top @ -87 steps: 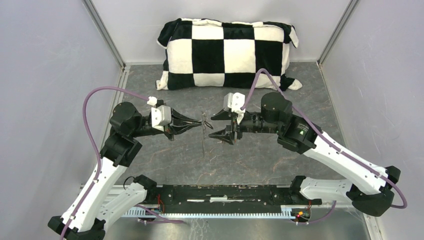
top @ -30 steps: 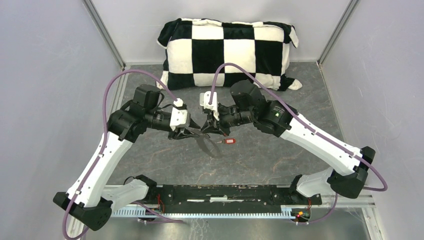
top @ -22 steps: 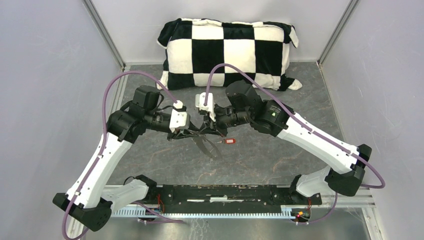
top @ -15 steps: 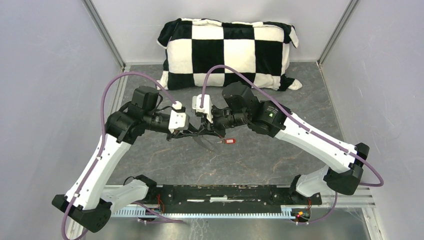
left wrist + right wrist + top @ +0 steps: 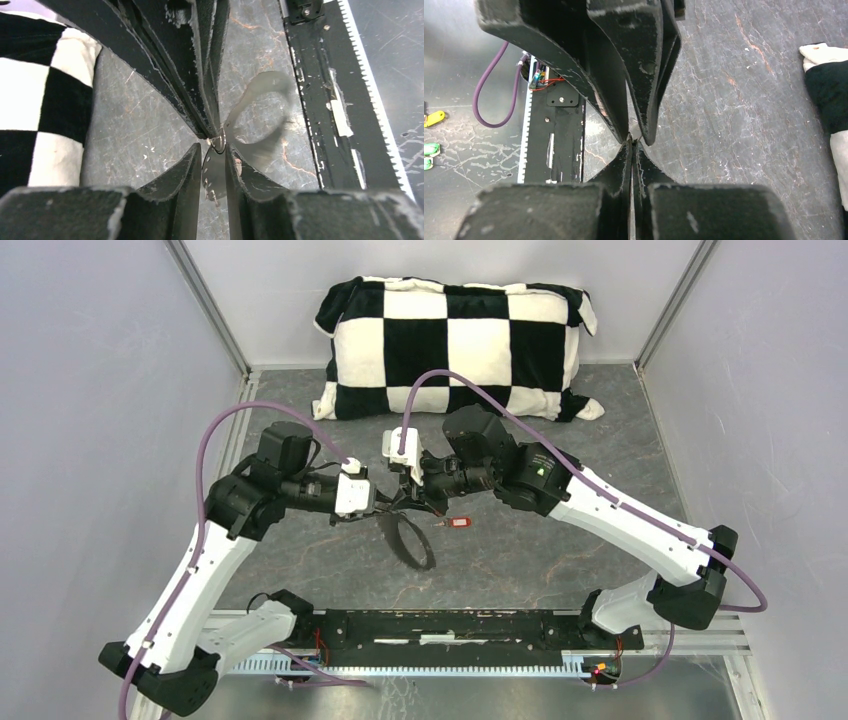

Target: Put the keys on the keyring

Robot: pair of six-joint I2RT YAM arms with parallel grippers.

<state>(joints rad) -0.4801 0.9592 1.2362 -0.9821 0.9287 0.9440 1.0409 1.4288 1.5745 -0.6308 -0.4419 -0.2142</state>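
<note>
"Top external makes the change plain," says the first watcher. "Against a second ago the left arm has drawn toward its own side. The keyring (image 5: 400,545) has turned from a thin edge-on sliver into an open dark loop hanging below the two grippers."

"And the keys?" asks the second.

"The red key (image 5: 459,523) lies on the table (image 5: 500,570) just right of the grippers, in the same spot as a second ago and apart from the keyring. The black one shows in no view."

"Which gripper has the keyring?"

"The left gripper (image 5: 212,149) stands narrow, with the keyring's grey metal loose in the gap between its fingers, so it does not grip the loop. The right gripper (image 5: 631,142) is pressed fully together, its tips nose to nose with the left's at the wire. It likely pinches the wire. The left wrist view smears the loop, so it is probably swinging."

"What does that mean for the task?"

"Nothing is threaded yet. The turn looks like a re-setting of the keyring. One gripper will likely have to fetch the red key."
</note>
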